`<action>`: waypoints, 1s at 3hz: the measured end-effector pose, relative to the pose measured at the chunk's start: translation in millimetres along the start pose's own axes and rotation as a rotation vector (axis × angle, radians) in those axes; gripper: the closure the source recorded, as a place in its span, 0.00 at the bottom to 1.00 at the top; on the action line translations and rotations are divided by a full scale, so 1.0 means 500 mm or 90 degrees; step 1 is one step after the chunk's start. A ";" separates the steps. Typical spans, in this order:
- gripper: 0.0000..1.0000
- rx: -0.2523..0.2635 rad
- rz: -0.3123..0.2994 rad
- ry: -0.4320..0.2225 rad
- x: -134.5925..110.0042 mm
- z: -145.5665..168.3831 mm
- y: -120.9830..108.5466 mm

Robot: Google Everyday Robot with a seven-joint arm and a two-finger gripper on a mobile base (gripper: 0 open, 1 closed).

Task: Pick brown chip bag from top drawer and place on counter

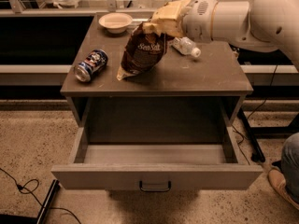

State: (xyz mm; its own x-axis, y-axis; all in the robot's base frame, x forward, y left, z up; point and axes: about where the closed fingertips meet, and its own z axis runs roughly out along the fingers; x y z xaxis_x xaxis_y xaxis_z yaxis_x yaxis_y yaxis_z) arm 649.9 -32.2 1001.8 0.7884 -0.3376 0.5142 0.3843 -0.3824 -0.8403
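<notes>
The brown chip bag (141,51) hangs tilted over the counter (210,73), its lower pale end touching or just above the top near the middle. My gripper (150,26) comes in from the right and is shut on the bag's upper end. The top drawer (156,174) is pulled wide open below the counter and its inside shows nothing in it. Its dark handle (155,186) sits at the centre of the front panel.
A blue can (91,65) lies on its side at the counter's left. A white bowl (115,21) stands at the back left. A plastic bottle (186,46) lies right of the bag. Cables (28,190) run on the speckled floor; a person's leg (287,171) is at right.
</notes>
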 end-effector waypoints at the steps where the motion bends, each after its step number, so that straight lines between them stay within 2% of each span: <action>1: 1.00 -0.047 -0.015 0.020 -0.017 -0.005 0.050; 3: 0.50 -0.043 -0.014 0.013 -0.025 0.007 0.047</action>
State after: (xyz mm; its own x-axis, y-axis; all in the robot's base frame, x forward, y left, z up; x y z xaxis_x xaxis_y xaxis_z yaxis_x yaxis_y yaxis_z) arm 650.6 -33.8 975.0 0.7699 -0.3456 0.5365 0.3673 -0.4475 -0.8154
